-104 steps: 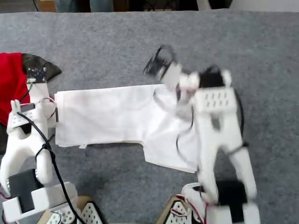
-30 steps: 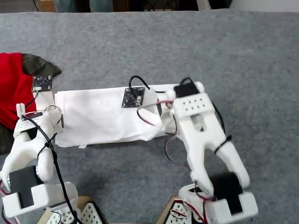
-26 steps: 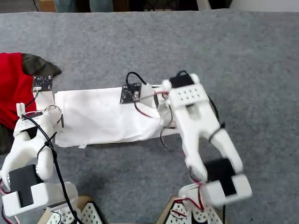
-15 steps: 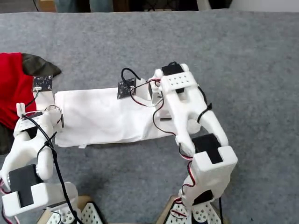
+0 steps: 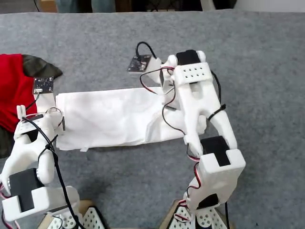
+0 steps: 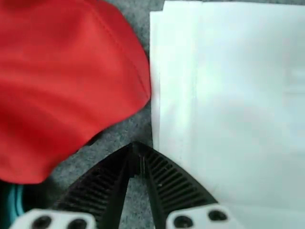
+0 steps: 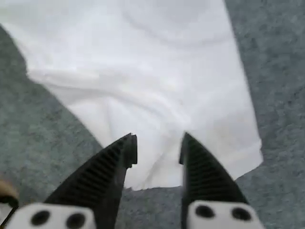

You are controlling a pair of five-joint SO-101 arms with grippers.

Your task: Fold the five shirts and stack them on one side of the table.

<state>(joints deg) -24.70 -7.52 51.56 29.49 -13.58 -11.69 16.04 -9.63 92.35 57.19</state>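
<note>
Both empty: L fingers closed beside white shirt, R fingers part-open over it.

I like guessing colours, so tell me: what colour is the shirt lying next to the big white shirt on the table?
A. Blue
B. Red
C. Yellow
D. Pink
B: a red shirt lies on the grey table, just beside one end of the white shirt.
</note>
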